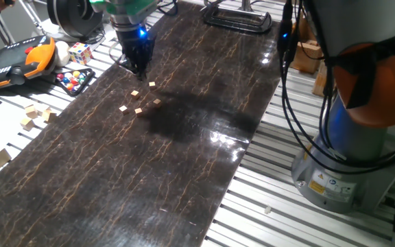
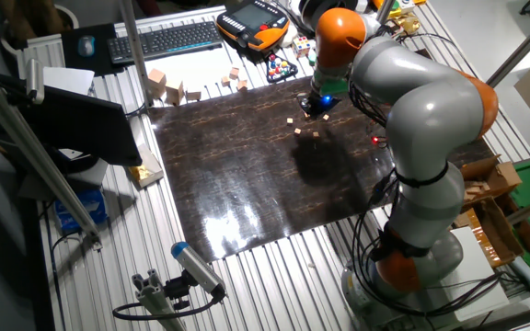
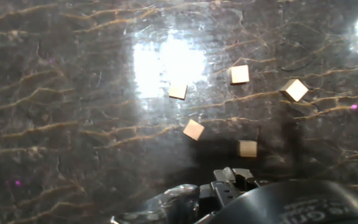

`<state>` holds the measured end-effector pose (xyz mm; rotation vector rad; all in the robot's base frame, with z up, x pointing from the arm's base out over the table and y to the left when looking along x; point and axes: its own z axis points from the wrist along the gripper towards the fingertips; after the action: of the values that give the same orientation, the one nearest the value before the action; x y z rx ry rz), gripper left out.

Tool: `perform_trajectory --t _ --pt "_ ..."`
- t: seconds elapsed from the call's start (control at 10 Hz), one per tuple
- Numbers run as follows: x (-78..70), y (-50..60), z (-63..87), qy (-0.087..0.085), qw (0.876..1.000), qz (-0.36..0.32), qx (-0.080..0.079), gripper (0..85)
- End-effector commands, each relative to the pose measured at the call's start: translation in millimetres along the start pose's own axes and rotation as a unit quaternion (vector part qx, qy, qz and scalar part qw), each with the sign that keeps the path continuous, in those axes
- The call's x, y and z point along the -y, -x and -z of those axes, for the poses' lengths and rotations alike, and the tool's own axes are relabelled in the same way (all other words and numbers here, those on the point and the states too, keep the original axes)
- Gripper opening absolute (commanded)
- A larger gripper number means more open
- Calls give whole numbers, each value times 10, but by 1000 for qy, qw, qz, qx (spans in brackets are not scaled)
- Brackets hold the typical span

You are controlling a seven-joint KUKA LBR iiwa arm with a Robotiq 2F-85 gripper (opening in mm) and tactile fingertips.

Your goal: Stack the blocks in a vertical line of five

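Hand view shows the five blocks [image 3: 193,129] lying loose on the dark marbled tabletop [image 3: 73,155], none touching another and none stacked. Taking the middle cube as the dial's centre, one sits at about 11 o'clock, one at 1 o'clock, a tilted one out towards 2 o'clock, and one at about 4 o'clock, nearest the hand. Spread flat like this, each leaves room for fingers to close around it, so the stack, by my reckoning, has not been started.

The gripper [image 1: 140,70] hangs above the tabletop at about 12 o'clock from the cluster in the one fixed view, apart from every cube. Its jaws are fully shut; nothing appears between them.

Farther out, off the mat at 9 to 10 o'clock, lie larger pale blocks [image 1: 30,116], a multicoloured puzzle cube [image 1: 80,53] and a small tray [image 1: 73,81] holding coloured balls. An orange-and-black handheld pendant [image 1: 16,62] rests beyond them.
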<state>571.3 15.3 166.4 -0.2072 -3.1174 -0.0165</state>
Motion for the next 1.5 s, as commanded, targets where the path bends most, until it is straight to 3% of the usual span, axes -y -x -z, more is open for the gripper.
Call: perform_trajectory --t 0.0,0.2,0.5,1.0,1.2,1.4 --pt "-19 10 -30 0 1000 -4 0 10" --pt "-28 52 -104 -15 1000 -7 1 10" --pt "-17 173 -282 -9 1000 -25 3 10" --pt "-64 258 -479 7 999 -32 -6 10" --pt "-88 312 -640 -1 1000 -26 -15 10" --pt "-83 344 -793 3 1000 -26 -18 10"
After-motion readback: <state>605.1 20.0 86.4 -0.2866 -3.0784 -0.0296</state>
